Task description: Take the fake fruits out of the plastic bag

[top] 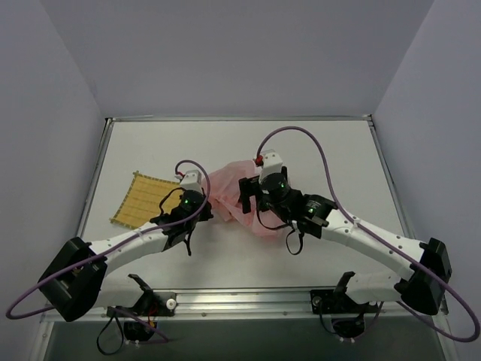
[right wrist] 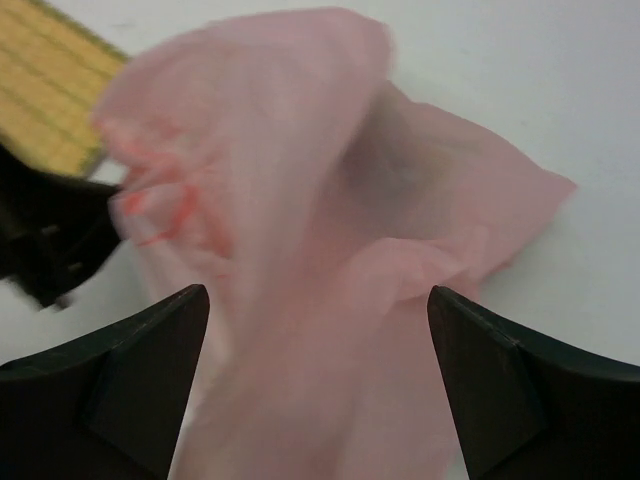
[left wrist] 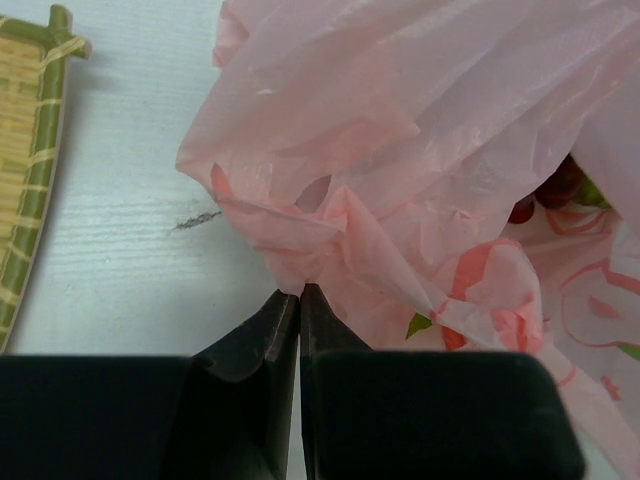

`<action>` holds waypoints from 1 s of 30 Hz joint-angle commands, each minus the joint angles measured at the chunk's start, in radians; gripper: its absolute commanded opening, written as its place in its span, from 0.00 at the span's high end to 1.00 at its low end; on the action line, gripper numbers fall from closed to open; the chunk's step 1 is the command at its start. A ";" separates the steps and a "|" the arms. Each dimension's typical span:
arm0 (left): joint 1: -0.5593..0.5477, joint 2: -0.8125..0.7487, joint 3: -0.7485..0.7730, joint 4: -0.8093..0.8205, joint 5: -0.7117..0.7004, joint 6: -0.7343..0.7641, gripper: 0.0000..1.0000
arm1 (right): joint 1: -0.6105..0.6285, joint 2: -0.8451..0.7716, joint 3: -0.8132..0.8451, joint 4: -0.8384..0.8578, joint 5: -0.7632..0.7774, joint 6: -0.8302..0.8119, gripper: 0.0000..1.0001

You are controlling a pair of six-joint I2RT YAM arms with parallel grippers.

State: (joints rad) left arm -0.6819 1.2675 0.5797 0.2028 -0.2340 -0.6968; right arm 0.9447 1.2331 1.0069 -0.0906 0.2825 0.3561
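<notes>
The pink plastic bag (top: 225,192) lies crumpled at the table's middle, between both arms. My left gripper (left wrist: 300,292) is shut, its tips pinching a fold at the bag's left edge (left wrist: 330,230). Dark red grapes (left wrist: 548,192) and a green piece (left wrist: 592,192) of the fake fruits show through the bag's opening at the right of the left wrist view. My right gripper (right wrist: 315,300) is open wide, its fingers standing on either side of the blurred bag (right wrist: 300,200) without closing on it. From above, the right gripper (top: 252,203) hangs over the bag's right part.
A yellow woven mat (top: 143,199) lies left of the bag, its edge showing as well (left wrist: 30,150). The left gripper's black body (right wrist: 50,250) shows at the left of the right wrist view. White table (top: 331,158) surrounds the bag.
</notes>
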 commanded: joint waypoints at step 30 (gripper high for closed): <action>-0.183 -0.031 0.055 -0.241 -0.369 -0.006 0.98 | -0.524 0.488 -0.041 0.741 0.178 -0.111 1.00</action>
State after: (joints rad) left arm -0.8646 1.1988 0.5949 0.0792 -0.5079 -0.7330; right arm 0.4511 1.6051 0.9199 0.5442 0.4252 0.2695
